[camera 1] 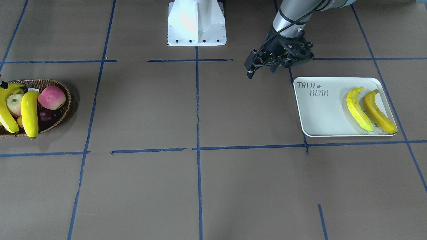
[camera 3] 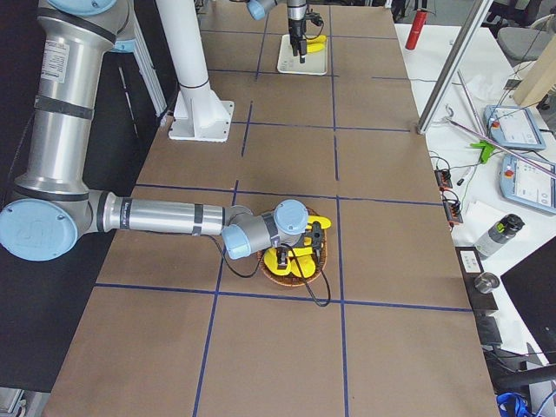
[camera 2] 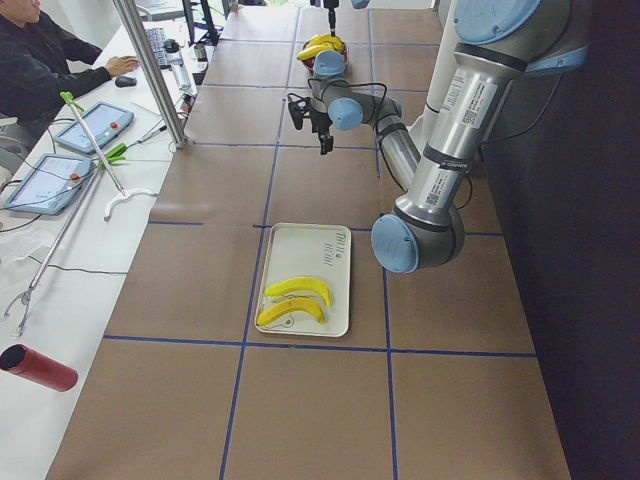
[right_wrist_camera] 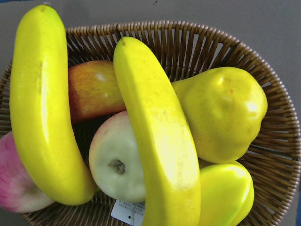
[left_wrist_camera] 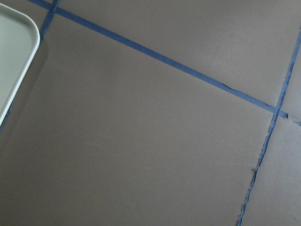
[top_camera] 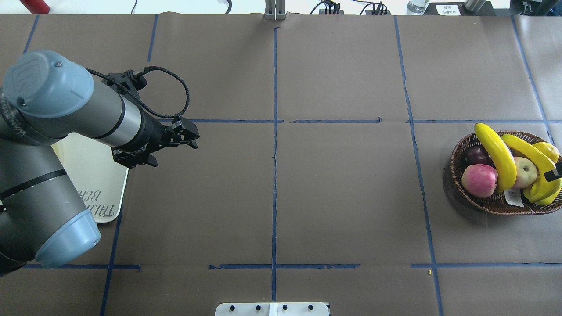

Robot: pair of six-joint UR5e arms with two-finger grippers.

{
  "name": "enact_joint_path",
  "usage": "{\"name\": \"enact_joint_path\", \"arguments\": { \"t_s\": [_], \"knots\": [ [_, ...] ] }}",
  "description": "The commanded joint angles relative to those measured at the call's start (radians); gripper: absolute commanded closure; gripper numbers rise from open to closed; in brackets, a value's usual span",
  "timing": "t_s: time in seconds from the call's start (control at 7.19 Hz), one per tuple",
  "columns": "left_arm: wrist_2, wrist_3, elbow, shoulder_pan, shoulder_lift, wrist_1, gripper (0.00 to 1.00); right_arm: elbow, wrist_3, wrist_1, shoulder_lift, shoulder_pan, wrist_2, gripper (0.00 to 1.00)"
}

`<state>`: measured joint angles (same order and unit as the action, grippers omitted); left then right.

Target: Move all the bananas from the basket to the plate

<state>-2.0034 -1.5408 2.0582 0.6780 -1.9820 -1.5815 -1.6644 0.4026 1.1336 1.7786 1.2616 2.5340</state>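
Bananas are half moved: two lie side by side on the plate near my empty left gripper, two more rest on other fruit in the basket under my right gripper, and both grippers' jaws stand open.

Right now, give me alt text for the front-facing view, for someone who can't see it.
Two bananas lie side by side on the white plate at right; two more bananas sit with apples in the wicker basket at the left edge. The left gripper hangs empty near the plate's upper-left corner.
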Motion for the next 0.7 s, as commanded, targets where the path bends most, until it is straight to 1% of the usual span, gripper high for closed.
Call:
{"name": "enact_joint_path", "arguments": {
  "t_s": [0.0,0.56],
  "knots": [
    [0.0,0.001,0.0,0.002,0.002,0.0,0.01,0.005,0.001,0.0,-0.005,-0.002,0.0,0.19],
    [0.0,0.001,-0.001,0.003,0.002,0.0,0.01,0.035,-0.004,0.0,-0.025,-0.002,0.0,0.19]
  ]
}}
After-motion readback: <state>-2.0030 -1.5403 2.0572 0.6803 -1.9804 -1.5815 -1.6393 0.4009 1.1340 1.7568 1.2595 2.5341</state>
